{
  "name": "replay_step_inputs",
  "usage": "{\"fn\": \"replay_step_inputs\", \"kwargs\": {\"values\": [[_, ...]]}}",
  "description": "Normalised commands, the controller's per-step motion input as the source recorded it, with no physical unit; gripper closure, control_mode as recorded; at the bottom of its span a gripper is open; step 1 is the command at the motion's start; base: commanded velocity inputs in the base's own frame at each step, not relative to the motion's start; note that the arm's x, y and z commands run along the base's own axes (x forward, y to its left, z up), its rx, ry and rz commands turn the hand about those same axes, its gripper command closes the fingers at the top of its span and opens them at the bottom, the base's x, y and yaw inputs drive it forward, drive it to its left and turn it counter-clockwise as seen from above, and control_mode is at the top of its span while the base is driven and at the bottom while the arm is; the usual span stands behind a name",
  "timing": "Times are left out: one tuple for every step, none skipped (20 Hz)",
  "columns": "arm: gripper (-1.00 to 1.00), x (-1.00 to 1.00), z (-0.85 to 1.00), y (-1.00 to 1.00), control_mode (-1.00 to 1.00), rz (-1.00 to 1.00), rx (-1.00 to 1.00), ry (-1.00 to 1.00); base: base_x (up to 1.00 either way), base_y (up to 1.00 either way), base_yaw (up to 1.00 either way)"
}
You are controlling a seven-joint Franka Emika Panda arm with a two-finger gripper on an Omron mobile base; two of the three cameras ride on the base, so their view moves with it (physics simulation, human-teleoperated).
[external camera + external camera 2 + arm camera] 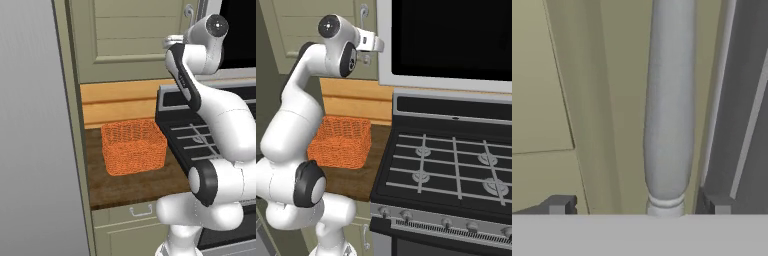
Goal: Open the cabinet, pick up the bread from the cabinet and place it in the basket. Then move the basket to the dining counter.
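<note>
**Open claw at the cabinet handle**

Hand view: the claw (639, 205) stands open, its two dark fingertips (559, 204) spread wide at the bottom of the view. Between them rises the handle (667, 110), a rounded silver bar with a collared foot just above the claw's midline. No fingertip touches the bar; each stands clear of it to one side. Behind the handle lies the cabinet (587, 100), its sage-green door shut, with a panel edge and groove to the left of the claw. To the right of the claw runs a dark surface crossed by a pale line.

Left base view: the arm reaches up and forward, and the hand meets the lower right corner of the cabinet (135, 35) door, where the handle (189, 11) curls above it. The basket (134, 146), bright orange mesh, sits well below the claw and to its left on the brown wood-grain tabletop (130, 187). Just under the tabletop edge is a pale drawer (140, 214) with a thin wire pull. The stove (192, 132) lies below the claw, just beside the basket.

Right base view: the basket (341, 141) rests between the arm and the stove (451, 165), low beneath the raised hand. Whether anything lies inside the basket cannot be told. The bread is hidden from every camera.
</note>
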Motion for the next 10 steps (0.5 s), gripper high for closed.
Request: {"fn": "replay_step_inputs", "kwargs": {"values": [[-1.00, 0.51, 0.00, 0.00, -1.00, 0.01, 0.00, -0.05, 0.00, 0.00, 0.00], [-1.00, 0.51, 0.00, 0.00, -1.00, 0.01, 0.00, -0.05, 0.00, 0.00, 0.00], [-1.00, 0.48, 0.00, 0.00, -1.00, 0.01, 0.00, -0.06, 0.00, 0.00, 0.00], [-1.00, 0.46, 0.00, 0.00, -1.00, 0.02, 0.00, -0.07, 0.00, 0.00, 0.00], [-1.00, 0.46, -0.02, 0.00, -1.00, 0.02, 0.00, -0.06, 0.00, 0.00, 0.00], [-1.00, 0.48, -0.06, 0.00, -1.00, 0.02, 0.00, -0.07, 0.00, 0.00, 0.00], [-1.00, 0.49, -0.12, 0.00, -1.00, 0.03, 0.00, -0.10, 0.00, 0.00, 0.00], [-1.00, 0.61, -0.26, 0.00, -1.00, 0.03, 0.00, -0.12, 0.00, 0.00, 0.00], [-1.00, 0.83, -0.40, 0.06, -1.00, 0.02, 0.00, -0.10, 0.00, 0.00, 0.00], [1.00, 1.00, -0.61, 0.35, -1.00, 0.00, 0.00, -0.07, 0.00, 0.00, 0.00]]}}
